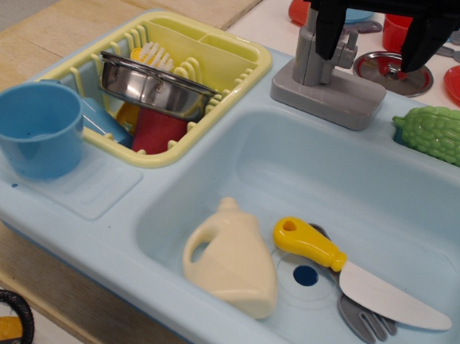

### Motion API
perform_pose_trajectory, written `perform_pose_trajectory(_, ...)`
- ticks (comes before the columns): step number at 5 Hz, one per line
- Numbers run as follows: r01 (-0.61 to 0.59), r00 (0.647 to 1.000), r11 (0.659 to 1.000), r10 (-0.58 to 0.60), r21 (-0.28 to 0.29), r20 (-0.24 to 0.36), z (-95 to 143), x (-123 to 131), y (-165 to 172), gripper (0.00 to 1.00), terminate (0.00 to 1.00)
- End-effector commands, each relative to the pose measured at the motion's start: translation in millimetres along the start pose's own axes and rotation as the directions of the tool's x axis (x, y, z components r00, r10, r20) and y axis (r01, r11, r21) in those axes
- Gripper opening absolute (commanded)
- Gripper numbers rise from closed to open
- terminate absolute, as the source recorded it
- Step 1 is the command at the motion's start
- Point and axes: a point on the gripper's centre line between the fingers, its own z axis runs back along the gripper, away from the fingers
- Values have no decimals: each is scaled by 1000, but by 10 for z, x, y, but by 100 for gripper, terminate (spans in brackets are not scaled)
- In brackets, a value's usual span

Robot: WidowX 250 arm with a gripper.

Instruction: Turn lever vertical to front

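Pincer [372,52] spread wide, hanging over faucet [324,64] at sink's [238,165] back edge, holding nothing. Lever [350,48] pokes sideways off column, between black fingers [330,28]. Looks like approach step; next probably settle lower, pinch stub, swing forward.

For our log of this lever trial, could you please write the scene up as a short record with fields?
setting: toy sink set in a wooden counter
faucet: grey, on the back rim
lever: small grey stub on the faucet's right side
end effector: black, open, straddling the faucet top; contact with lever cannot be told
basin: cream jug, yellow-handled knife, grey fork
rack: yellow, holding a steel bowl
cup: blue, left of the rack
green vegetable: right rim
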Motion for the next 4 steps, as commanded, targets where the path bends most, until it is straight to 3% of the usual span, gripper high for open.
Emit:
perform_pose_trajectory(1, 0, 1000, 1000, 0, 0, 0, 0, 0, 0, 100, 0)
perform_pose_trajectory(3, 30, 985, 999, -25, -24, 173, -61, 97, -25, 100, 0)
perform_pose_trajectory(4, 48, 977, 999, -44, -17, 209, -39, 137, -39, 100, 0)
